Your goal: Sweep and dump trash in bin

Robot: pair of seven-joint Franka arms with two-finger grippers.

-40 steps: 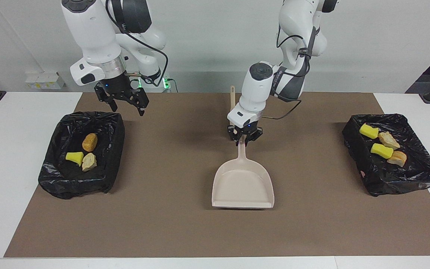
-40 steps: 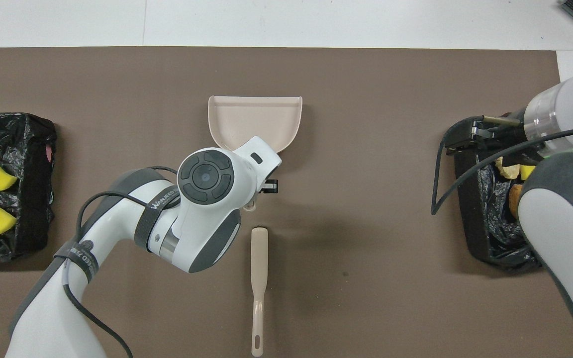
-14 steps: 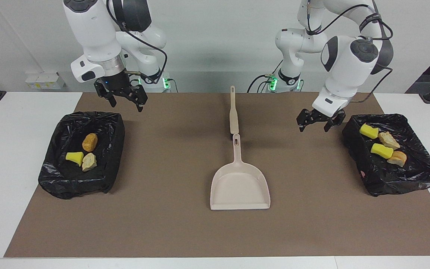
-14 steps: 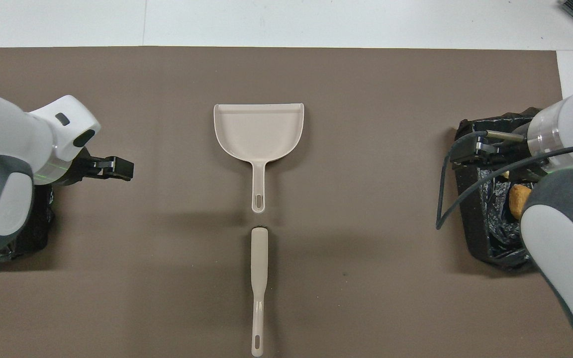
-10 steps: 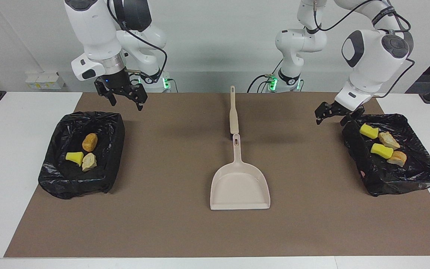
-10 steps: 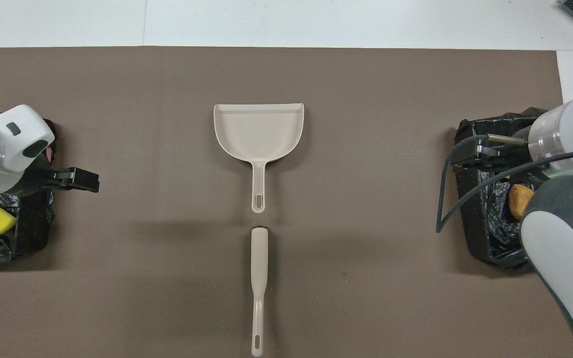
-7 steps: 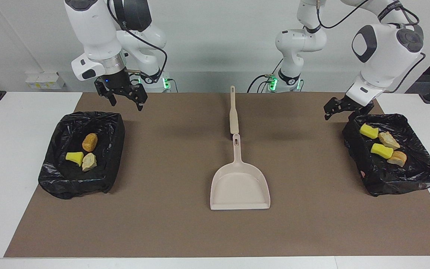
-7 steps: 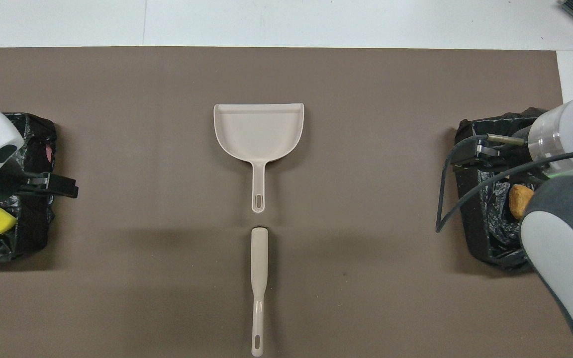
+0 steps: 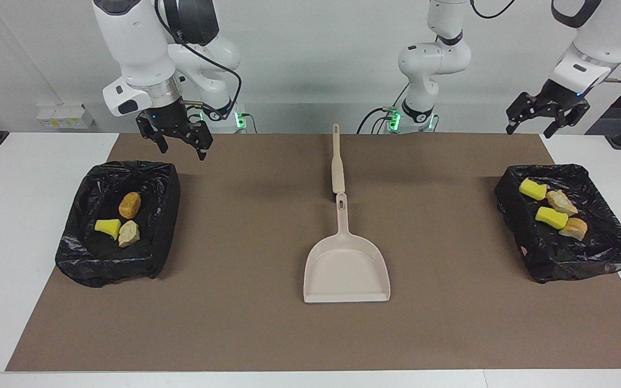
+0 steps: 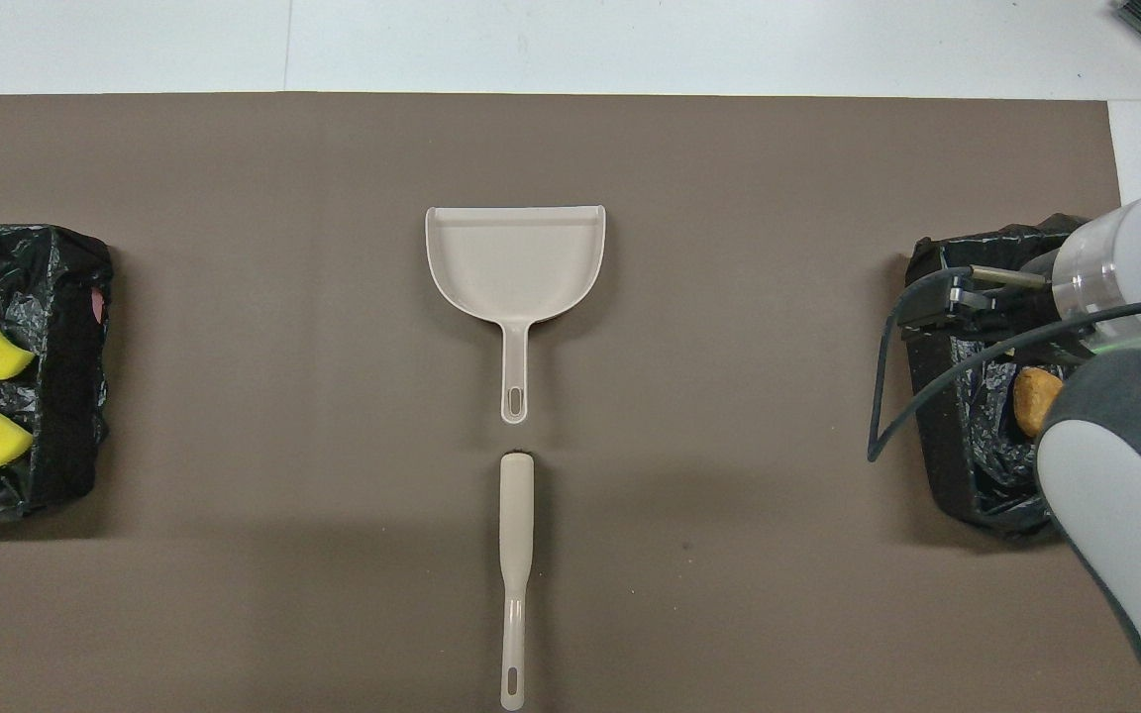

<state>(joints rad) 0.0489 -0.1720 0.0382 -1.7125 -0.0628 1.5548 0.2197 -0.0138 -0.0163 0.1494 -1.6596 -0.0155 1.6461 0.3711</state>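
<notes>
The trash lies in two black-lined bins. The bin (image 9: 105, 272) at the right arm's end holds a brown lump (image 9: 129, 205), a yellow sponge piece (image 9: 107, 227) and a beige lump (image 9: 128, 233). In the bin (image 9: 574, 267) at the left arm's end lie two yellow sponge pieces (image 9: 532, 189) and two bread-like lumps (image 9: 561, 202). My right gripper (image 9: 182, 148) hangs open and empty high up by its bin's inner edge. High over the mat's corner at the left arm's end, my left gripper (image 9: 530, 128) stands open, holding nothing.
A beige dustpan (image 9: 346, 269) lies mid-mat with its handle toward the robots. In line with it, nearer the robots, lies a beige brush (image 9: 336, 161). From above, the dustpan (image 10: 516, 257) and brush (image 10: 515, 555) show whole, while the right arm (image 10: 1115, 475) covers part of its bin (image 10: 937, 446).
The left gripper has risen and drawn back from the dustpan's handle toward the left arm's end of the table, leaving the overhead view. The right arm has barely moved.
</notes>
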